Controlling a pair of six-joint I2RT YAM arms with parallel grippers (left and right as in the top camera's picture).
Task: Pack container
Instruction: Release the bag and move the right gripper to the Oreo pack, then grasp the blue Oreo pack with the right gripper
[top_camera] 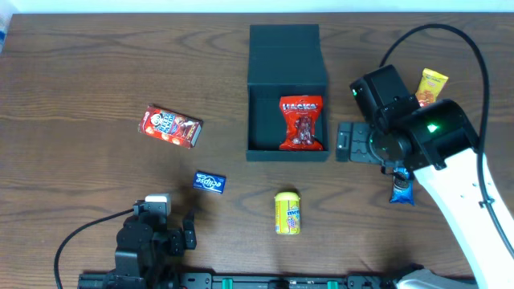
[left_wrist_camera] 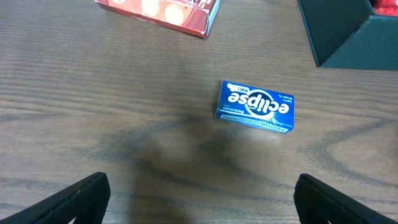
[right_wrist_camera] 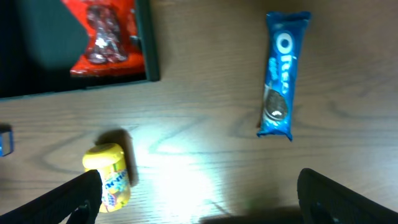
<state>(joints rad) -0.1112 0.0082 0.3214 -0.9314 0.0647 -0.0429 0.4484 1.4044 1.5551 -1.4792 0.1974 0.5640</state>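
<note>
The container (top_camera: 287, 56) is a dark square box at the table's back centre, its flap lid open away from me. A red Hacks packet (top_camera: 301, 123) lies inside it; the right wrist view shows the packet (right_wrist_camera: 102, 37) and the box wall (right_wrist_camera: 149, 43). My right gripper (top_camera: 351, 143) hovers just right of the box, open and empty (right_wrist_camera: 199, 199). My left gripper (top_camera: 186, 233) is open and empty (left_wrist_camera: 202, 199) near the front left. A blue Eclipse box (top_camera: 209, 182) (left_wrist_camera: 255, 106) lies just beyond it.
A yellow M&M's tub (top_camera: 287, 213) (right_wrist_camera: 111, 177) lies in front of the box. A blue Oreo packet (top_camera: 401, 190) (right_wrist_camera: 283, 74) lies partly under my right arm. A red snack box (top_camera: 171, 127) (left_wrist_camera: 168, 12) lies at the left. An orange packet (top_camera: 431, 86) lies at the back right.
</note>
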